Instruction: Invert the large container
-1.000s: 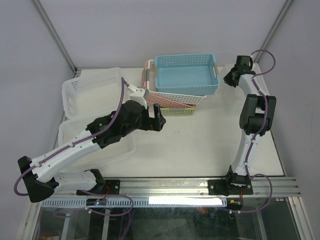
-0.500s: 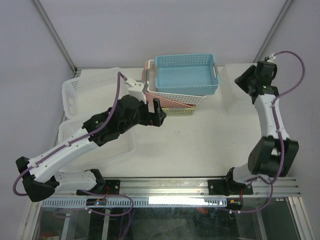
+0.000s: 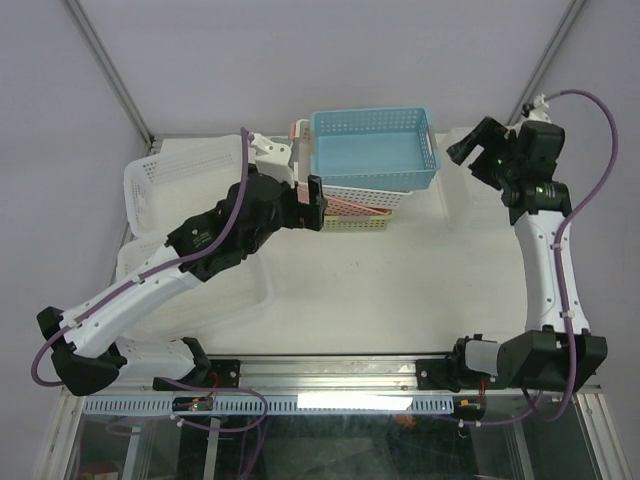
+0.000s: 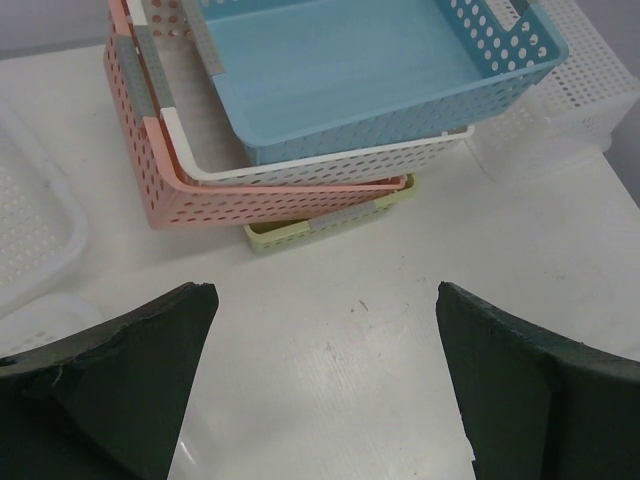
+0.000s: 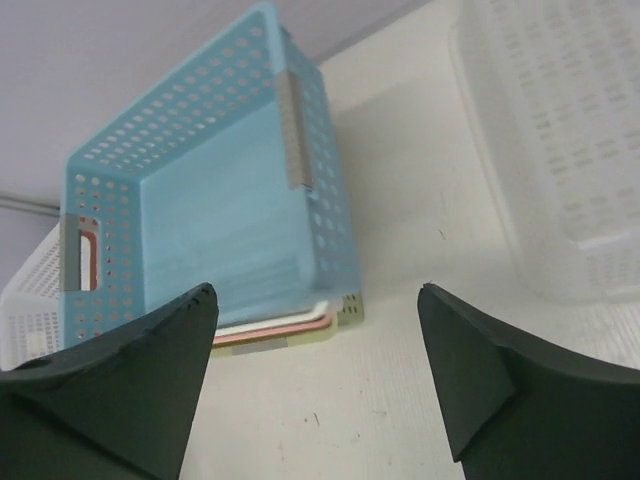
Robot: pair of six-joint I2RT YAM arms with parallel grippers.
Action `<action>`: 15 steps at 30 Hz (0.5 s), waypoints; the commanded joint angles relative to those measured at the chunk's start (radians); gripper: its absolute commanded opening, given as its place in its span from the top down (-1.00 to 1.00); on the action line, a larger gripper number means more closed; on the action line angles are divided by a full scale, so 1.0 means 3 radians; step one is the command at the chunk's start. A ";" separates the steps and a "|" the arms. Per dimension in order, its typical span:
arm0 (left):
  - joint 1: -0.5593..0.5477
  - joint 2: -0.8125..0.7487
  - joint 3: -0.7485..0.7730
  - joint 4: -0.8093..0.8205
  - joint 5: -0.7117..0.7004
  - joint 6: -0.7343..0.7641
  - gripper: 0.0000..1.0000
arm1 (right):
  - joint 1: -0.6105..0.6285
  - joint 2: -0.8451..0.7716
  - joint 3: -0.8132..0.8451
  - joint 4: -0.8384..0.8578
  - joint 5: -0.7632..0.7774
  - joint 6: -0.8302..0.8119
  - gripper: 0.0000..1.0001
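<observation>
Four-basket stack (image 3: 350, 197): blue basket (image 3: 370, 155) topmost, empty. Left pincer (image 4: 322, 295) wide, right pincer (image 5: 315, 295) wide, both unladen.

Pink basket (image 4: 200, 205) w/ white basket (image 4: 330, 167) nested inside, on yellow-green basket (image 4: 280, 236); white bin (image 3: 185, 170) far L

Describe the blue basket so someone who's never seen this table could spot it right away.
Look to the far middle of the white table, where perforated baskets are stacked. The blue basket is the top one, open side up, resting on a white basket, a pink basket and a yellow-green basket. Nothing else here is blue.
</observation>
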 commanded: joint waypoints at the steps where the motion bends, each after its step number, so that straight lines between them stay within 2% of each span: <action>1: 0.0061 -0.0154 0.0049 0.0129 -0.0026 0.0010 -0.98 | 0.0326 0.0480 0.0737 -0.0102 0.0011 -0.0432 -0.72; 4: 0.0066 -0.0244 -0.0056 0.0105 0.0030 -0.0121 -0.98 | 0.0537 0.1047 0.1284 -0.0360 0.0261 -0.0590 -0.72; 7: 0.0074 -0.0379 -0.0174 0.0087 0.0076 -0.0201 -0.98 | 0.0695 0.1522 0.1652 -0.0585 0.0551 -0.0693 -0.64; 11: 0.0092 -0.0527 -0.0298 0.0021 0.0100 -0.0266 -0.98 | 0.0821 0.1843 0.1907 -0.0787 0.0845 -0.0774 -0.45; 15: 0.0095 -0.0528 -0.0319 -0.0041 0.0162 -0.0284 -0.98 | 0.0836 0.1885 0.1845 -0.0718 0.0974 -0.0774 -0.25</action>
